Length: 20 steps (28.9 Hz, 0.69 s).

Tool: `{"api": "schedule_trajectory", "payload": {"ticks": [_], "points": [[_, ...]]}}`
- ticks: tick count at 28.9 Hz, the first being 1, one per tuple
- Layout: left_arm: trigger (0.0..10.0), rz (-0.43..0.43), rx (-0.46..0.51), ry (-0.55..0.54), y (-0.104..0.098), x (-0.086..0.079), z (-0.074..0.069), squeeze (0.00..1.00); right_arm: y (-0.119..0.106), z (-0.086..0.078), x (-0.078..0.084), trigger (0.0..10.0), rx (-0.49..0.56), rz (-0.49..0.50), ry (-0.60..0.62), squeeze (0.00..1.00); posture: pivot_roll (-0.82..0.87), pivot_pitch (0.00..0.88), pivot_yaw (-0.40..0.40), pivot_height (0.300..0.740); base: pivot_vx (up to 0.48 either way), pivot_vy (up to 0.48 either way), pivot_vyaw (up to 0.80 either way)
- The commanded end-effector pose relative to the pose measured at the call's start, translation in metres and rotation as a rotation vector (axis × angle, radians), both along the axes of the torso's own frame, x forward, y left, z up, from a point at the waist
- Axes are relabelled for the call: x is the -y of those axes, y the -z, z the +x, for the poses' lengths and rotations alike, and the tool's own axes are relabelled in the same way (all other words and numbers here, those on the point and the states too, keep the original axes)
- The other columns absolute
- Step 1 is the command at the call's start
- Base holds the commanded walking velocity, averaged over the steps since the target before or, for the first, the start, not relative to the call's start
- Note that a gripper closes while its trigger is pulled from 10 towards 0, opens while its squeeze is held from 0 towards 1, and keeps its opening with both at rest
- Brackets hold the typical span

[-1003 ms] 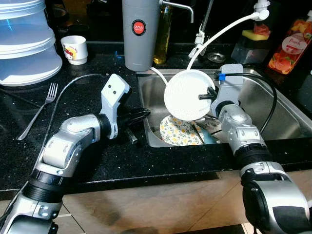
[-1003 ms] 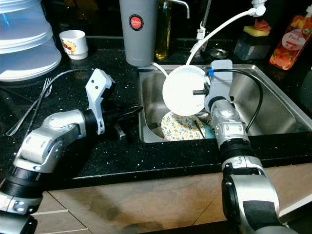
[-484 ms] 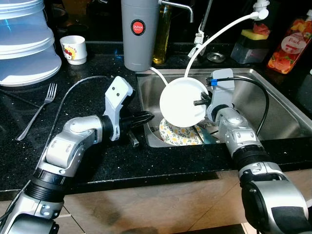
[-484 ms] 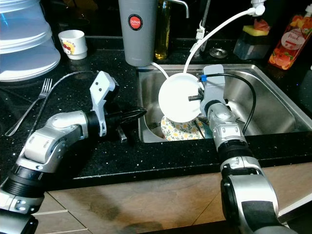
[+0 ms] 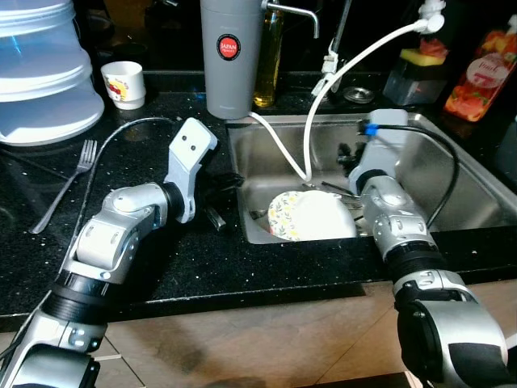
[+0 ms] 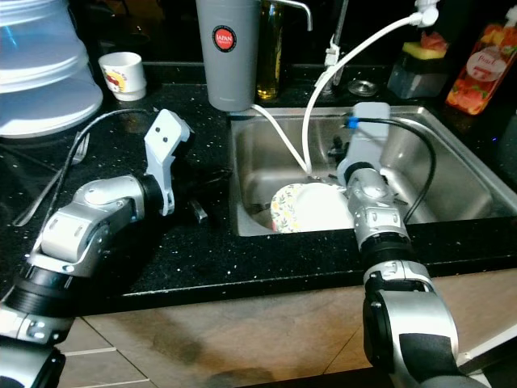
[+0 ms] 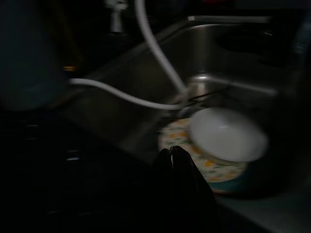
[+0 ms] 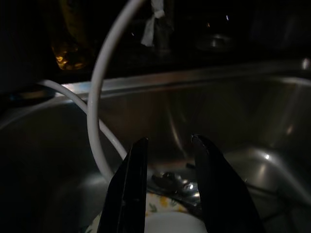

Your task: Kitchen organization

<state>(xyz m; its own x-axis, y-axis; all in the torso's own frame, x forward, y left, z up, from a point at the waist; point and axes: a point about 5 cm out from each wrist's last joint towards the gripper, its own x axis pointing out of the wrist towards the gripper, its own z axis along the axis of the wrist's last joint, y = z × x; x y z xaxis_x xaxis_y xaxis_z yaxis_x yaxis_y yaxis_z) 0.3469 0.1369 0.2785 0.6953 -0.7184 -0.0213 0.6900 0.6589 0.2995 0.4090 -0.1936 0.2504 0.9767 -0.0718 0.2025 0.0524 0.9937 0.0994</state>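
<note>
White plate (image 5: 325, 217) flat in sink (image 5: 452, 190) | right tool (image 8: 167, 160) spread above | left tool (image 7: 171, 154) pressed together

Silver jointed arms (image 5: 113, 242) are wearing black bands; grey wrist housings, black cables, a blue clip (image 5: 368, 128), black fingers (image 8: 130, 189).

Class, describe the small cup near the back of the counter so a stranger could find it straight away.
Start at the steel sink and move left along the black counter, past the tall grey flask. The small white cup stands just right of the stack of clear plastic containers, behind the fork. Its red cartoon print sets it apart.
</note>
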Motion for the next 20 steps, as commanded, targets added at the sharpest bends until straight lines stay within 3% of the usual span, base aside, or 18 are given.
{"api": "schedule_trajectory", "payload": {"ticks": [1, 2, 5, 10, 11, 12, 13, 17, 20], "points": [[10.0, 0.0, 0.033, -0.083, -0.01, -0.016, 0.005, 0.0, 0.008, -0.004, 0.003, 10.0, 0.004, 0.047, 0.022, 0.0, 0.08, 0.126, 0.064, 0.74, 0.0, 0.0, 0.0], [10.0, 0.0, 0.033, -0.083, -0.01, -0.016, 0.005, 0.0, 0.008, -0.004, 0.003, 10.0, 0.004, 0.047, 0.022, 0.0, 0.08, 0.126, 0.064, 0.74, 0.0, 0.0, 0.0], [10.0, -0.029, 0.054, -0.234, -0.019, -0.036, 0.012, 0.0, 0.013, -0.007, 0.001, 10.0, 0.009, 0.062, 0.027, 0.0, 0.09, 0.131, 0.078, 0.74, 0.0, 0.0, 0.0], [10.0, -0.092, 0.056, -0.574, -0.021, -0.075, 0.023, 0.0, 0.012, -0.008, -0.001, 10.0, 0.02, 0.061, 0.016, 0.0, 0.08, 0.141, 0.07, 0.74, 0.0, 0.0, 0.0], [10.0, -0.113, 0.042, -0.615, -0.019, -0.082, 0.023, 0.51, 0.01, -0.008, -0.001, 10.0, 0.025, 0.058, 0.011, 0.0, 0.08, 0.141, 0.069, 0.74, 0.0, 0.0, 0.0], [10.0, -0.113, 0.042, -0.615, -0.019, -0.082, 0.023, 0.51, 0.01, -0.008, -0.001, 10.0, 0.025, 0.058, 0.011, 0.0, 0.08, 0.141, 0.069, 0.74, 0.0, 0.0, 0.0], [10.0, -0.126, 0.033, -0.636, -0.019, -0.085, 0.023, 1.0, 0.009, -0.008, -0.001, 10.0, 0.028, 0.055, 0.007, 0.0, 0.08, 0.141, 0.069, 0.74, 0.0, 0.0, 0.0], [10.0, -0.159, -0.032, -0.733, -0.012, -0.103, 0.024, 1.0, -0.004, -0.008, -0.012, 10.0, 0.066, 0.0, -0.084, 0.0, 0.08, 0.141, 0.069, 0.74, 0.0, 0.0, 0.0], [10.0, -0.152, -0.076, -0.828, -0.005, -0.118, 0.024, 1.0, -0.019, -0.011, -0.034, 10.0, 0.107, -0.075, -0.243, 0.0, 0.08, 0.144, 0.067, 0.74, 0.0, 0.0, 0.0]]}}
